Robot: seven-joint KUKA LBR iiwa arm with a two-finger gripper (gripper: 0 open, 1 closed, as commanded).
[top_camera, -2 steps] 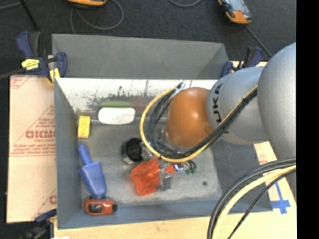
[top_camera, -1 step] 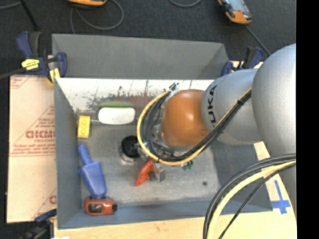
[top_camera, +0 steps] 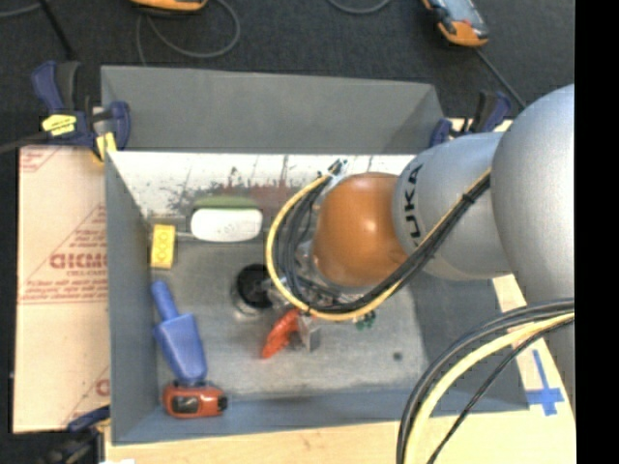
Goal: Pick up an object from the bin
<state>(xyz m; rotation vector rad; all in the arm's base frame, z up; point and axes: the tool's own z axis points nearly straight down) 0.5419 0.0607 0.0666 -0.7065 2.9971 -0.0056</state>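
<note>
Gripper [top_camera: 309,333] (mostly hidden) beside orange piece [top_camera: 280,335]

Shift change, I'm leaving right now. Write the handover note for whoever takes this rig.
Gripper: low in the middle of the bin, under the arm's orange cover; whether it holds anything cannot be seen.
Things: small orange thing right beside the gripper, black round thing just behind it. White oblong thing and yellow block near the back wall; blue scoop and orange tape measure at the view's left front.
Done: arm is down in the bin.
Left: nothing is lifted yet; confirm a grip, then raise.
</note>
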